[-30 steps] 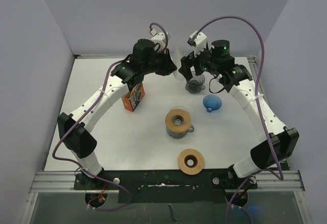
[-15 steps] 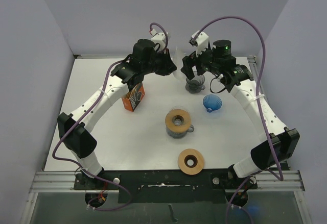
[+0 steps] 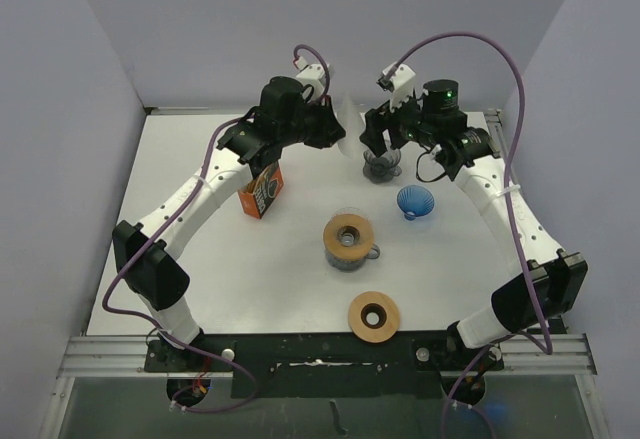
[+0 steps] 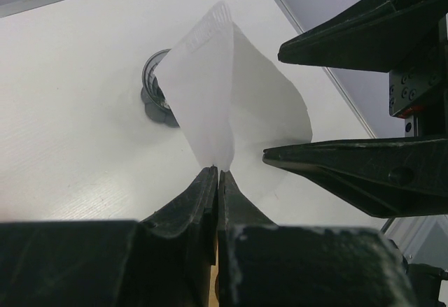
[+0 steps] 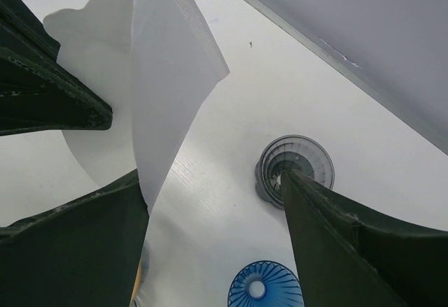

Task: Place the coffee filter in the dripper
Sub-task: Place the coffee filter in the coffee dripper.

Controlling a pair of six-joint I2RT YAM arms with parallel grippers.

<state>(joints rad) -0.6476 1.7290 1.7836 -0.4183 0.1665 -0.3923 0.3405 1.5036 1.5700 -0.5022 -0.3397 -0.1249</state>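
My left gripper (image 3: 336, 125) is shut on a white paper coffee filter (image 3: 346, 107) and holds it in the air at the back of the table. In the left wrist view the shut tips (image 4: 215, 171) pinch the filter's (image 4: 231, 90) lower corner. My right gripper (image 3: 376, 141) is open and empty, its fingers on either side of the filter's free edge (image 5: 168, 76). The grey dripper (image 3: 381, 167) stands on the table just below the right gripper; it also shows in the right wrist view (image 5: 295, 163). In the left wrist view it is half hidden behind the filter (image 4: 154, 90).
A blue dripper (image 3: 415, 201) stands right of centre, also in the right wrist view (image 5: 266, 287). A glass cup topped by a brown ring (image 3: 349, 238) sits mid-table. A second brown ring (image 3: 374, 316) lies near the front edge. An orange box (image 3: 262, 191) stands at the left.
My right gripper has closed a little but hardly moved. My left gripper has stayed almost still with the filter.
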